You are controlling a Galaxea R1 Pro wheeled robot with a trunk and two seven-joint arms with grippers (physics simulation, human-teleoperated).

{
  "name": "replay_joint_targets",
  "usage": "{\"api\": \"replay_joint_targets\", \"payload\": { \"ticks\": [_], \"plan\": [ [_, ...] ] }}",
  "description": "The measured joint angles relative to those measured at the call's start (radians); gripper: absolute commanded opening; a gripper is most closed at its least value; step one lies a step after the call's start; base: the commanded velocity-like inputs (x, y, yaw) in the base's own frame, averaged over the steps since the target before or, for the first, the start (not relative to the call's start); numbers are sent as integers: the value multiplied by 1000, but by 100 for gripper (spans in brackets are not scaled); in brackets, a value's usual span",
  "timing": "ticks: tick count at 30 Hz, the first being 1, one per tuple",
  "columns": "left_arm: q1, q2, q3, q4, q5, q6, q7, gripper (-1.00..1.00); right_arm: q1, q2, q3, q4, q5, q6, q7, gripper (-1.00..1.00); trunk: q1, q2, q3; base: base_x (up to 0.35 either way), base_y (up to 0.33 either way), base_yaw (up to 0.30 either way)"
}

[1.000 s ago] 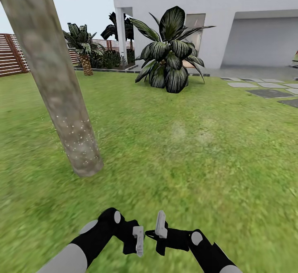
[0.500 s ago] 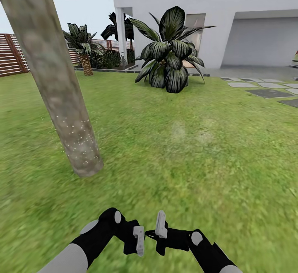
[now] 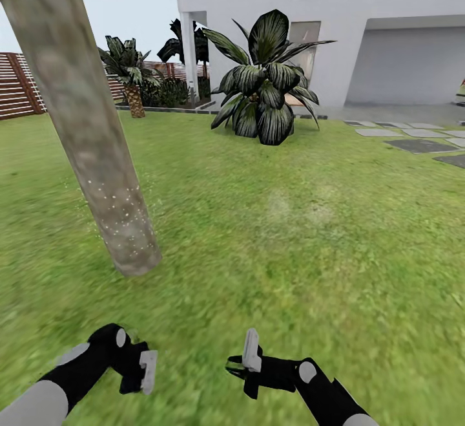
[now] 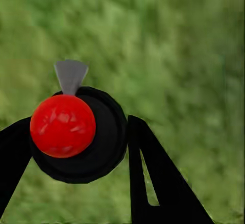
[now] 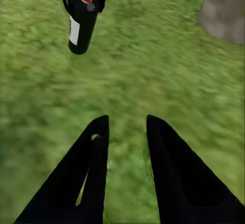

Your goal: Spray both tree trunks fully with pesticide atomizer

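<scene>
Over the green lawn (image 3: pixel 310 232), the left gripper (image 4: pixel 81 147) is clamped on the dark pesticide atomizer (image 5: pixel 81 22) with its red cap. The right gripper (image 5: pixel 126 132) hangs parted and empty. 1 mottled tree trunk (image 3: pixel 97 148) rises just ahead, left.

Bright, even daylight; hardly any shadows; lawn (image 3: pixel 310 232) smeared, perhaps low-resolution render; wrist views blurred.

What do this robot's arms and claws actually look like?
Each arm is pale grey near the body, then glossy black with round grey joint caps. The left claw and right claw show black in the head view; in the wrist views their fingers are flat black tapering blades with slots.
</scene>
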Motion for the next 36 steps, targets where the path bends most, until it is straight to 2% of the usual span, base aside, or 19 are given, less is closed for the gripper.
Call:
{"api": "replay_joint_targets", "payload": {
  "ticks": [2,3,5,7,9,10,11,12,13,16,18,19,20,21,22,23,24,25,36],
  "plan": [
    [0,53,21,-1,5,1,3,-100,0,-2,-1,2,1,0,0,100,0,0,0,0,0,0],
    [0,77,66,0,5,0,4,-100,0,-5,-2,3,1,1,0,100,0,0,0,0,0,0],
    [0,93,196,-1,9,-4,5,-100,0,-8,-4,4,0,1,-1,100,0,0,0,0,0,0],
    [0,95,376,-1,11,-6,7,-100,0,-10,-7,5,-1,0,-6,100,0,0,0,0,0,0],
    [1,90,490,0,19,-7,17,-100,0,-13,-14,5,-2,-1,-13,100,0,0,0,0,0,0],
    [3,79,559,16,31,-7,33,-100,1,-22,-40,8,-3,-1,-27,100,0,0,0,0,0,0],
    [4,67,609,43,50,-7,50,-100,2,-38,-76,12,-4,-1,-44,100,0,0,0,0,0,0],
    [5,55,667,84,80,-8,80,-100,3,-58,-135,25,-4,-1,-70,100,0,0,0,0,0,0],
    [6,43,746,144,124,-12,147,-100,4,-81,-236,59,-3,-1,-117,100,0,0,0,0,0,0],
    [8,34,848,255,192,-80,329,-100,5,-112,-451,129,-5,-1,-197,100,0,0,0,0,0,0],
    [23,30,915,408,268,-238,539,-100,8,-147,-652,157,-4,-3,-304,100,0,0,0,0,0,0],
    [50,27,947,521,370,-393,700,-100,39,-157,-816,166,-5,-4,-402,100,0,0,0,0,0,0],
    [83,17,943,572,411,-452,746,-100,60,-157,-898,168,-1,-6,-446,100,0,0,0,0,0,0],
    [107,2,943,587,441,-493,769,-100,81,-158,-939,168,0,-6,-480,100,0,0,0,0,0,0],
    [123,-8,946,594,457,-514,778,-100,96,-157,-954,169,1,-7,-499,100,0,0,0,0,0,-65],
    [161,-26,951,605,482,-543,791,-100,149,-154,-974,168,1,-50,-533,100,0,0,0,0,0,-31],
    [177,-46,937,621,478,-550,793,-100,171,-152,-978,170,2,-84,-540,100,0,0,0,0,0,-200],
    [201,-61,943,620,482,-551,785,-100,178,-140,-980,174,3,-102,-543,100,0,0,0,0,0,-260],
    [227,-64,946,620,488,-553,783,-100,180,-139,-984,175,0,-101,-544,100,0,0,5,-29,-89,-290]
  ]
}}
